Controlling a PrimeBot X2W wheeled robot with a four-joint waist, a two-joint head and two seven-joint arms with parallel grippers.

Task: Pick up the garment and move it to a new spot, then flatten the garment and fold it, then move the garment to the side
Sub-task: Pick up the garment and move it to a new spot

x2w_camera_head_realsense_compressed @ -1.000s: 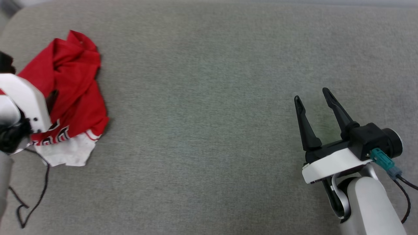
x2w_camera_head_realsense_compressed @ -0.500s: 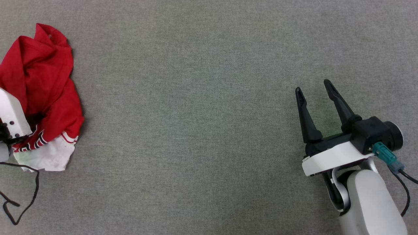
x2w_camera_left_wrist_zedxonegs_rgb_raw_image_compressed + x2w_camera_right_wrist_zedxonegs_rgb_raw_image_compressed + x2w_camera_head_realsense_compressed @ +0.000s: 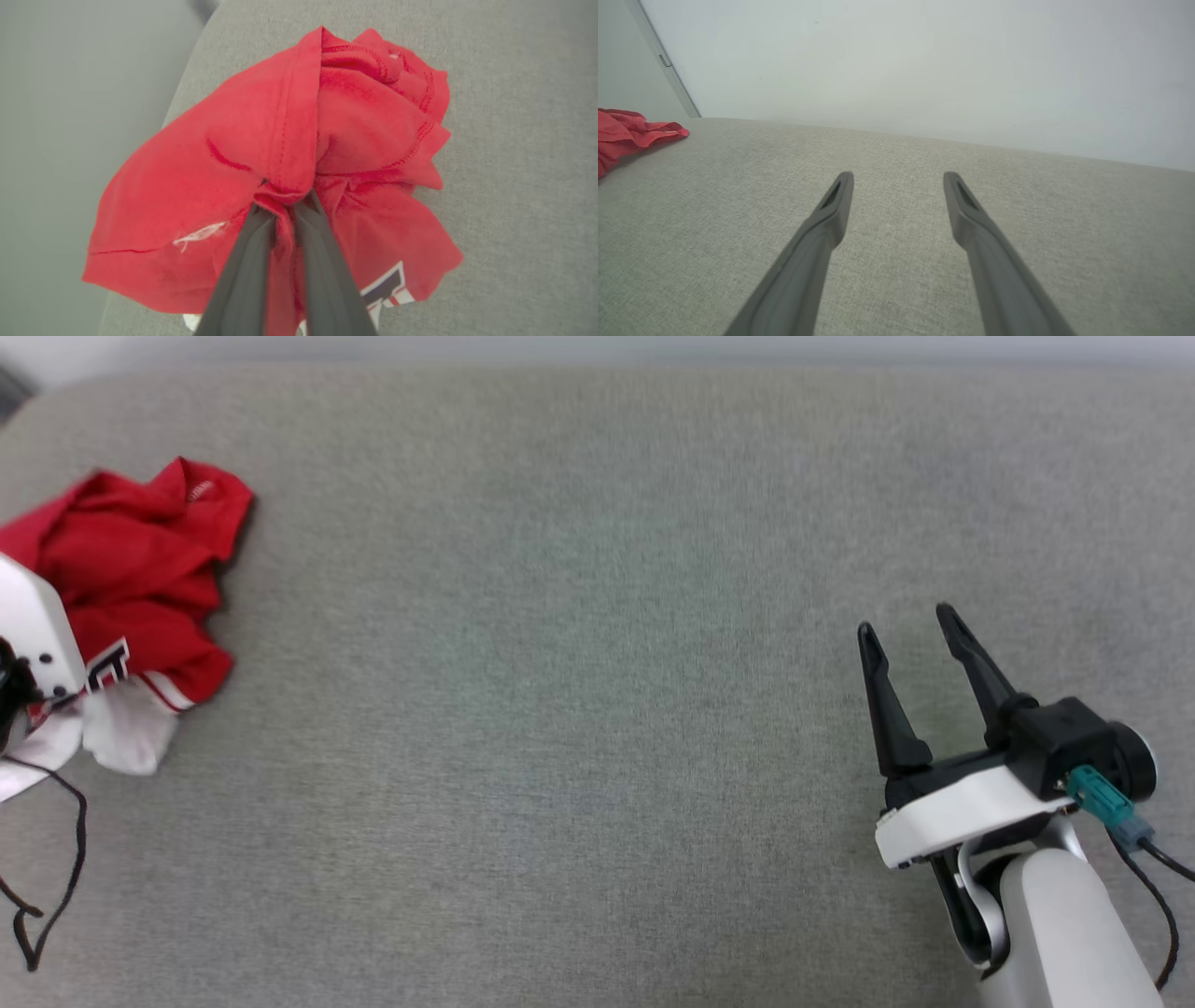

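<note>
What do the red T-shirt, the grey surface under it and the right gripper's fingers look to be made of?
Red jersey T-shirt: soft matte knit, probably cotton; it bunches in limp folds with stitched hems. Grey surface: matte woven upholstery cloth, fine weave visible. Right gripper's fingers: smooth dark matte plastic or rubber, unclear which.

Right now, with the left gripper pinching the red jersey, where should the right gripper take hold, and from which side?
Probably the white sleeve trailing at the near right edge of the garment: a loose, thin flap, apart from the fold the left gripper pinches. Bring the open right gripper in from the right, low across the cushion.
</note>
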